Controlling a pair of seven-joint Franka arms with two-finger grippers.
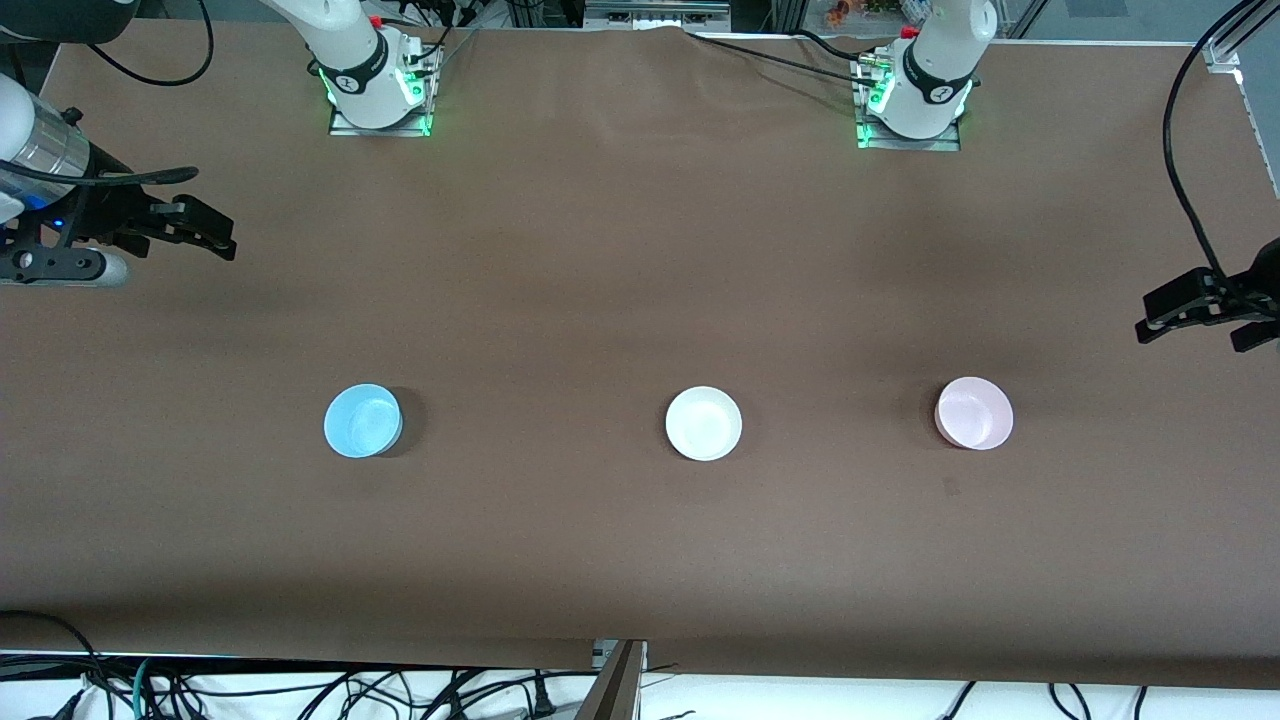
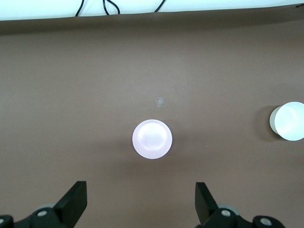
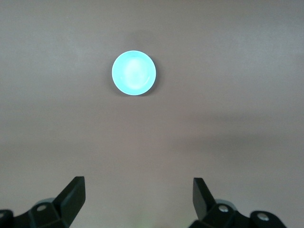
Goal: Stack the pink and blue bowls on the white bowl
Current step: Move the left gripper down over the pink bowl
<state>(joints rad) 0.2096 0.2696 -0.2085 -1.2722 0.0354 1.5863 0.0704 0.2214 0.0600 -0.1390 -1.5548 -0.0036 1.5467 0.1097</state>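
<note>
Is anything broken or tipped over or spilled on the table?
No, nothing stands out. The blue bowl, the white bowl and the pink bowl all sit upright in a row, apart from each other. The left gripper and the right gripper hang open above the table's ends, holding nothing.

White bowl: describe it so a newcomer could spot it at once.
On the brown table, three small bowls sit in a row. The white bowl is the middle one, between the blue bowl toward the right arm's end and the pink bowl toward the left arm's.
</note>
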